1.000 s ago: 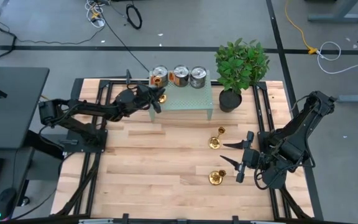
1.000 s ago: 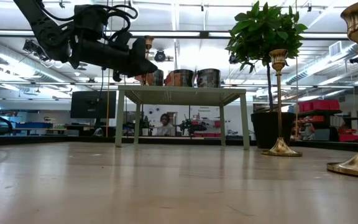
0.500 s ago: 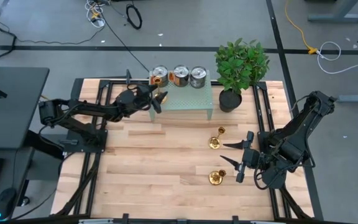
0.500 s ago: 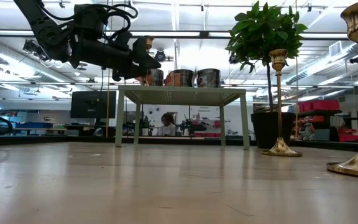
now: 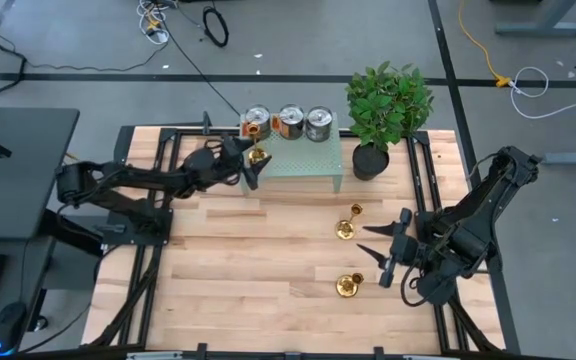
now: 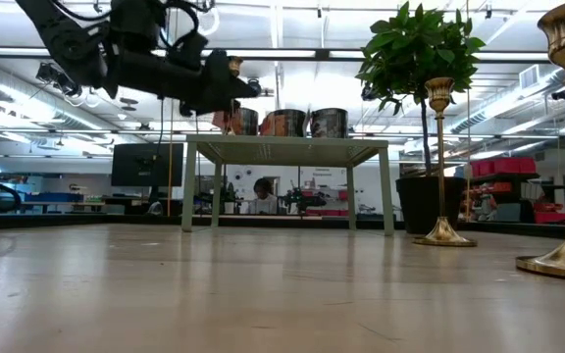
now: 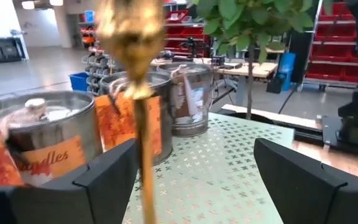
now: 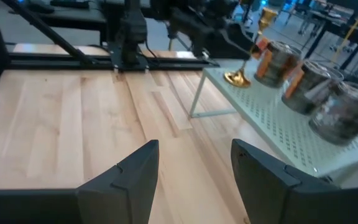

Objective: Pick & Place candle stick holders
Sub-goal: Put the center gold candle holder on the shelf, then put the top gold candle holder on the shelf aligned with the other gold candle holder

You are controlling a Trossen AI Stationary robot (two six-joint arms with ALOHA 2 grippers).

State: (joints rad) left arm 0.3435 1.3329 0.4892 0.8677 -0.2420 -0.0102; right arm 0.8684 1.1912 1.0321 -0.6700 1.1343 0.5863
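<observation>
Standing on the left end of the pale green stand [image 5: 303,158] is one gold candle stick holder [image 5: 258,155], and the left hand [image 5: 251,164] sits right around it with its fingers apart, one dark finger on each side of the thin stem and neither clearly touching it. From the left wrist view the stem runs straight up between the two fingers, with the cup blurred near the lens.

Behind it on the stand, three silver tin cans [image 5: 289,122] line up in a row. Their orange-brown labels carry dark script; on the nearest can [image 7: 39,140] the lettering reads like "andles", the start cut off. The rest of the writing is too small or blurred to read.

Down on the wooden table [image 5: 248,260], a second candle stick holder [image 5: 347,224] stands upright just in front of the stand's right end, and a third candle stick holder [image 5: 347,286] stands nearer the front edge. The right hand [image 5: 380,255] hovers just to the right of those two, between them, fingers spread and holding nothing.

A potted plant [image 5: 386,108] stands at the stand's right end. In the low view a person [image 6: 261,196] shows in the room beyond the table.
</observation>
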